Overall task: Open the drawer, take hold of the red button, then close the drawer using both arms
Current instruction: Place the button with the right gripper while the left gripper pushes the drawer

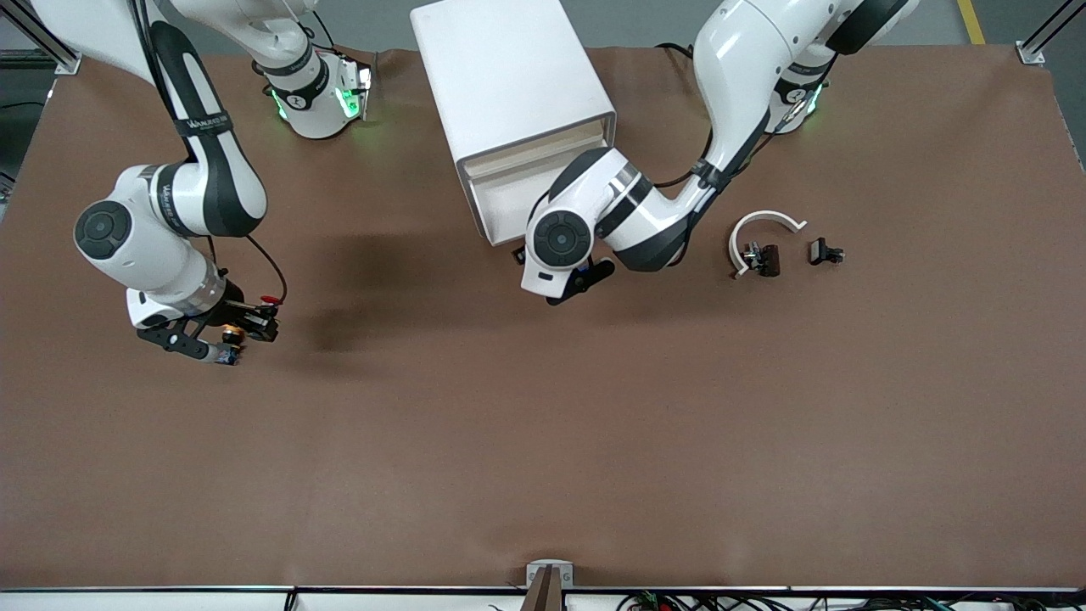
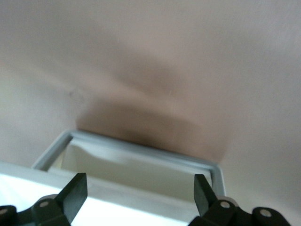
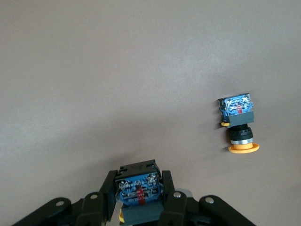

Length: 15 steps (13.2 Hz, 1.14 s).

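The button (image 3: 138,182) is out of the drawer and in the right gripper (image 3: 139,190). Its 2 fingers (image 3: 171,200) are clamped tight on the black body, the blue base turned up toward the wrist and the cap pointing away below the fingers. That hand hangs low over the bench (image 1: 543,441) at the right arm's end. The like button with the orange-yellow cap (image 3: 238,126) lies on its side just beside the fingers, clear of them and not to be mistaken for the held one. What is left, I judge, is the closing, and that turns on the left gripper (image 2: 138,193). Its fingers (image 2: 75,193) are spread wide with nothing between them. They hover at the open drawer (image 2: 141,153), whose front rim runs crosswise just ahead of the fingertips, its slide axis leading straight back into the white cabinet (image 1: 509,85). The left arm is much the nearer of the 2 to that front. Nothing seems to block the push. A white curved piece (image 1: 768,222) and 2 small black parts (image 1: 825,252) lie well apart, toward the left arm's end.
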Available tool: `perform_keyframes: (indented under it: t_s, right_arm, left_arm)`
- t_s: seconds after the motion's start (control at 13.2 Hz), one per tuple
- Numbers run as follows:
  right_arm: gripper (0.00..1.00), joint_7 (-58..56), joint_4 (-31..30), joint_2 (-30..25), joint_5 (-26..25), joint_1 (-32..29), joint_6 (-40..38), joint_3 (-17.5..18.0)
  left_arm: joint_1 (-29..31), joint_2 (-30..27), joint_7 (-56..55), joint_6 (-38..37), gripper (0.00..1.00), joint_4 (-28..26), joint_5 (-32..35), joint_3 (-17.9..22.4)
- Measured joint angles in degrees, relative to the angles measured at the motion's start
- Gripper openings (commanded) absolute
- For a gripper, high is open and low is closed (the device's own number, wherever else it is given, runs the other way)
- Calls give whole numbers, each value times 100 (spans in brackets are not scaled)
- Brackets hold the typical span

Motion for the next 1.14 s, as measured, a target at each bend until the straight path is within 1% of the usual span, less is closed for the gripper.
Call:
perform_keyframes:
  t_s: [0.23,0.68,0.91,1.14]
  right_arm:
    - [0,-7,-38,302,-91,-135,383,-4]
    - [0,-19,-42,772,-98,-278,864,-4]
    - [0,-19,-45,1061,-98,-302,1313,-6]
    - [0,-19,-30,1213,-98,-317,1432,-6]
  left_arm:
    - [1,1,-281,-72,100,-24,-251,-164]
    - [-1,152,-572,-96,100,-91,-447,-557]
    - [-2,236,-572,-105,100,-98,-623,-633]
    - [-2,263,-569,-108,100,-99,-660,-661]
